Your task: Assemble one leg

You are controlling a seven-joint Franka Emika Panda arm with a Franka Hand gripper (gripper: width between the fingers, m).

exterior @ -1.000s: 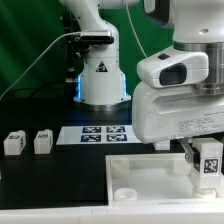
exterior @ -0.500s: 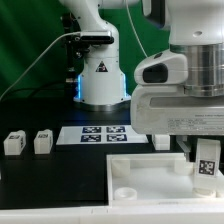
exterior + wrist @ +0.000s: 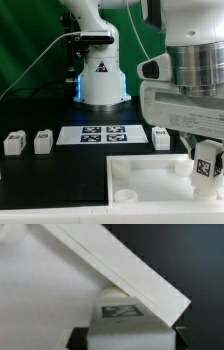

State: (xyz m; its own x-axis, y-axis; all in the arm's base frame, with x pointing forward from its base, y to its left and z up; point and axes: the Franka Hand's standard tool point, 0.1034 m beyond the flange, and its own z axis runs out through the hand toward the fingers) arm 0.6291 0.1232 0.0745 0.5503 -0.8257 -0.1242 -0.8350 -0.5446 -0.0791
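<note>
- leg (image 3: 208, 163): smooth matt white plastic, with printed black-and-white tags
- tray (image 3: 160, 186): smooth white plastic, matt
- table (image 3: 60, 185): black, matt
- robot arm shell (image 3: 195, 75): glossy white plastic

the exterior view sits low in front of the tray (image 3: 150, 160), facing over the worktop (image 3: 60, 185) toward the arm's base (image 3: 100, 80) behind the tray. the wrist view, very near, shares the tray's wall (image 3: 120, 263) and the tagged leg (image 3: 207, 165) (image 3: 122, 314).

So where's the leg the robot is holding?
On the exterior view's right, the leg sits in the gripper, right by the rim of the white tray.
</note>
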